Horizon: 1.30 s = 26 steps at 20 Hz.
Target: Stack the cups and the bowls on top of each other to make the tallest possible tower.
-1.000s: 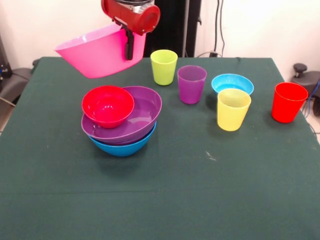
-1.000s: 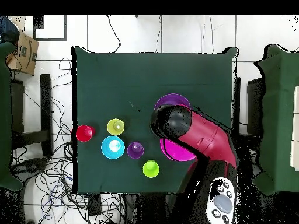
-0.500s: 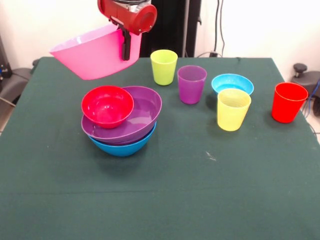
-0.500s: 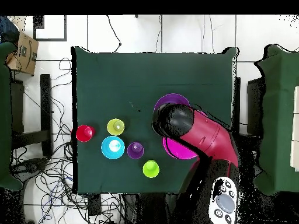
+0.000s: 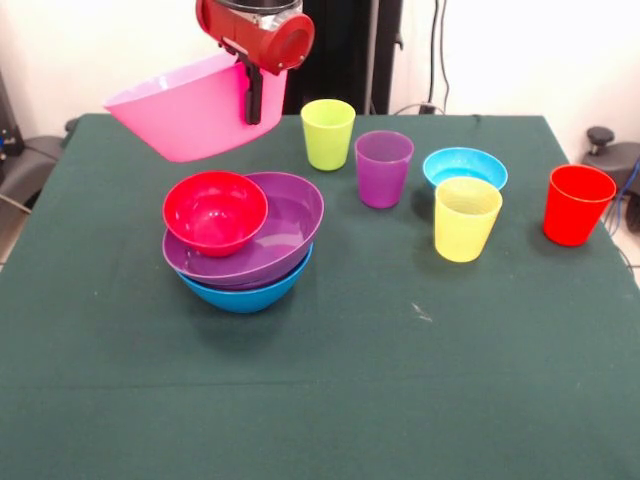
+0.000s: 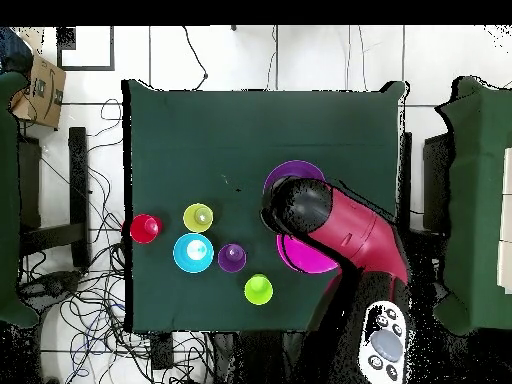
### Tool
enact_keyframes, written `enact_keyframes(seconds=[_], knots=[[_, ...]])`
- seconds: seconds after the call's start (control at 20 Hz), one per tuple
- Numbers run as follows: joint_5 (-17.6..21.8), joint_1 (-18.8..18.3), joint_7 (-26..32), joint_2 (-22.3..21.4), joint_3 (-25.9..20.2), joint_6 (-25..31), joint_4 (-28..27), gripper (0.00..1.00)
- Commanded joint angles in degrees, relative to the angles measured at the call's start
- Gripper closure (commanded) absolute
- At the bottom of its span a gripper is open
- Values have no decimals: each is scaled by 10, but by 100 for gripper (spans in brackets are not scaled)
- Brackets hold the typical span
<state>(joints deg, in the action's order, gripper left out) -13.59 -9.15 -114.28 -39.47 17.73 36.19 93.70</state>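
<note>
- Fingers (image 5: 254, 95) pinch the rim of the big pink bowl (image 5: 185, 110), which hangs tilted in the air.
- Gripper (image 5: 254, 98) sits on the side of that bowl nearest the green cup (image 5: 327, 133).
- Tower (image 5: 242, 245), a red bowl (image 5: 215, 210) in a purple bowl (image 5: 285, 225) on a blue bowl (image 5: 245, 292), lies below the pink bowl and nearer the table's front.
- Pink bowl looks wider than the tower, so I think it must come down flat on top.

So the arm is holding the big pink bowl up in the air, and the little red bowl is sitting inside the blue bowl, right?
Not quite. In the front view the red bowl sits inside the purple bowl, which is nested in the blue bowl. The gripper does hold the pink bowl in the air.
</note>
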Motion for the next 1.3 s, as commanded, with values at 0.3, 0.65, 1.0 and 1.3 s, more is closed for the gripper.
enact_keyframes(seconds=[0.3, 0.65, 1.0, 1.3], knots=[[16, -10, -28, 48, -77, -23, -46, 100], [18, -17, -22, 45, -81, -23, -49, 100], [19, -20, -24, 48, -87, -30, -56, 100], [21, -23, -21, 48, -87, -26, -63, 100]])
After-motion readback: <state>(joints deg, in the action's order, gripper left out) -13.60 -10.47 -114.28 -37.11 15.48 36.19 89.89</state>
